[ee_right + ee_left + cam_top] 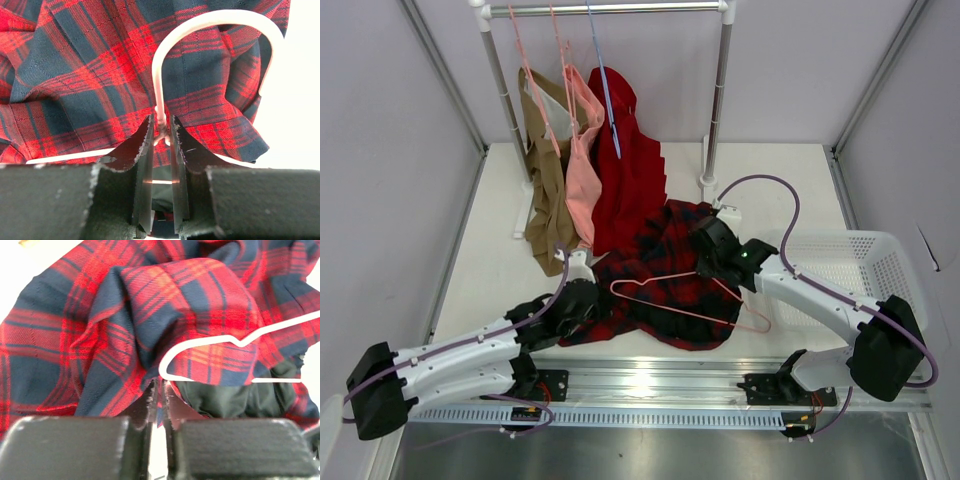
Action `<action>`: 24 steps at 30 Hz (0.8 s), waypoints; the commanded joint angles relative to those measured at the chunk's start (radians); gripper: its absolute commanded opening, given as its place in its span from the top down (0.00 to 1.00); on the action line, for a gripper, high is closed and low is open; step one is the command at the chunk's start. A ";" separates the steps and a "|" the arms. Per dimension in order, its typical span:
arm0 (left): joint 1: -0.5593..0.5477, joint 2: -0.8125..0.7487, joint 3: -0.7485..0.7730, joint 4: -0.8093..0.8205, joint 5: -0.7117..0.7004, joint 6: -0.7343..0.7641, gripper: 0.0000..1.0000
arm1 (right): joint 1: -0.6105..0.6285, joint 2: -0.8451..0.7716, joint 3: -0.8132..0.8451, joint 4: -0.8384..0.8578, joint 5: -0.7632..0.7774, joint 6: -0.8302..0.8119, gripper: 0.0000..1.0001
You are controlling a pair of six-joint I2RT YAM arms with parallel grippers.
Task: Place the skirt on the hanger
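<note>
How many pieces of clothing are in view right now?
4. Three hang from the back rail: a tan garment, a pink garment, a plain red garment. The tartan skirt lies on the table in front of them. Others may hide behind.

I'm working in a robot lab cell: plain pale wall panels (380, 100) in metal framing enclose a white table (770, 170), with an aluminium mounting rail (660, 385), a small garment rack (610, 9) and a white plastic basket (860, 238).
</note>
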 commanded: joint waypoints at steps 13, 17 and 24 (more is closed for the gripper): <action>-0.121 0.061 0.020 0.042 0.016 -0.083 0.68 | 0.001 0.004 0.025 -0.017 0.052 0.007 1.00; -0.126 0.096 0.040 0.005 0.003 -0.095 0.66 | 0.001 0.004 0.031 -0.023 0.054 0.005 1.00; -0.126 0.122 0.042 0.019 0.000 -0.103 0.65 | 0.001 0.007 0.025 -0.015 0.049 0.008 1.00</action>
